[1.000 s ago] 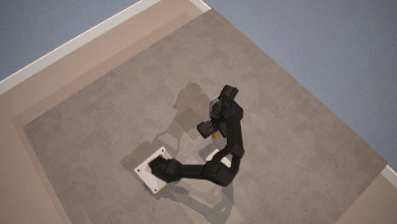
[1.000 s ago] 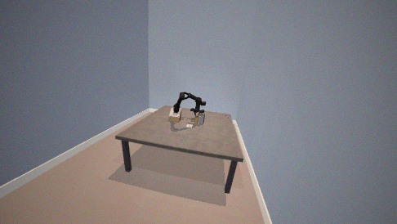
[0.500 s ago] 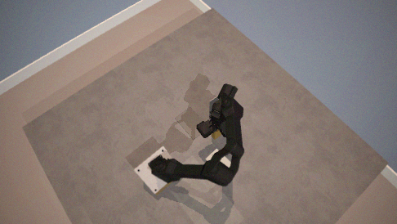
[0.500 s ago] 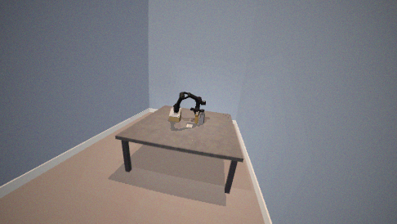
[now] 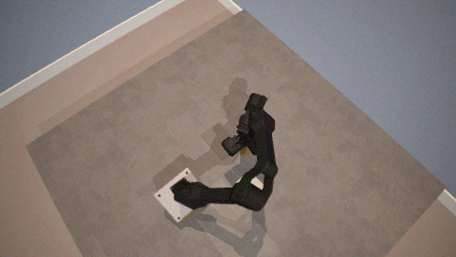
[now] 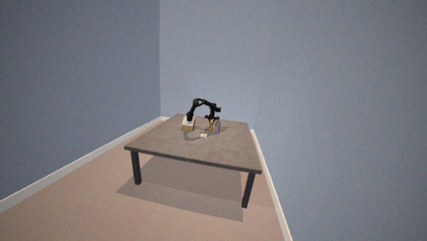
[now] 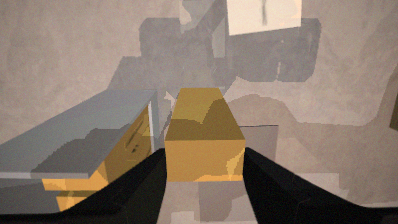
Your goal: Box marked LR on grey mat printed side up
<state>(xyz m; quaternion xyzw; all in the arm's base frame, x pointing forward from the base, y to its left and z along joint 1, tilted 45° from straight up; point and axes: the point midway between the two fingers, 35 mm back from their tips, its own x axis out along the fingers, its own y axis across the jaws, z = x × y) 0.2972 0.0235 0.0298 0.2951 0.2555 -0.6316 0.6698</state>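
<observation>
One yellow box (image 5: 245, 151) (image 6: 211, 127) (image 7: 200, 120) is in the claw (image 5: 241, 142) (image 6: 212, 120) (image 7: 204, 155), whose two black fingertips press on it from three and nine o'clock in the wrist view. The claw is closed down only as far as the box lets it. The box stands upright, outside the grey bin (image 6: 217, 127) (image 7: 75, 117), which lies just beside it toward eight o'clock in the wrist view. No code can be read on the faces of the held box that show, so I cannot tell whether it is LR, nor whether its foot touches the table (image 5: 328, 155) (image 6: 193, 147) (image 7: 45, 55). More yellow (image 7: 131, 145) shows in the bin, with dark print on one side, too slanted to read. Toward one o'clock in the wrist view lies a white card (image 5: 256, 182) (image 6: 204, 135) (image 7: 264, 15) with a dark stroke on it. Toward three o'clock from the box, near it, is a flat grey patch (image 7: 260, 142) with a thin dark edge, perhaps the mat; the box is off it. In the top view the arm (image 5: 265, 145) (image 6: 203, 102) runs from its white base plate (image 5: 161, 194) (image 6: 184, 120) at eight o'clock, bends, and reaches up toward twelve, with the claw hanging on the bend's inner side.
</observation>
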